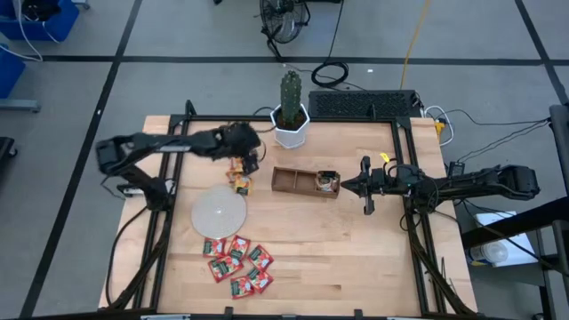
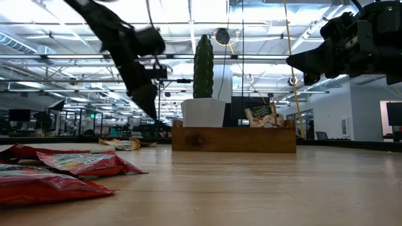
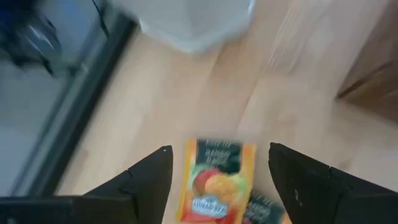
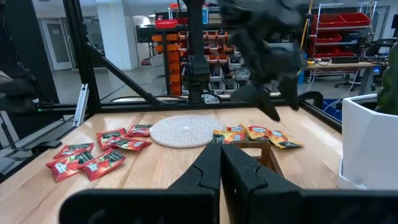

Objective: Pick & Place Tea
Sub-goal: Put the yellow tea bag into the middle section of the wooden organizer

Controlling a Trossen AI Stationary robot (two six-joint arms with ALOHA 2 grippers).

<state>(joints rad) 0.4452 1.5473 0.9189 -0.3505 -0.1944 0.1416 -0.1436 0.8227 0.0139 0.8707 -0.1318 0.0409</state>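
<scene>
An orange-yellow tea sachet [image 3: 216,180], printed with fruit under a dark green band, is lying flat on the wooden counter [image 1: 356,249] between the spread fingers of the left hand [image 1: 238,164], which is hovering open above it, gripping nothing. More orange-yellow sachets [image 4: 255,134] are sitting beside the round pale disc [image 1: 219,213]; the wrist picture is cutting off a second one. Red-and-green sachets [image 1: 238,261] are clustering near the counter's front edge. A whitish sachet [image 1: 327,181] is standing in the brown tray [image 1: 289,180]; its print is unreadable. The right hand [image 1: 365,187] is waiting closed beside the tray.
</scene>
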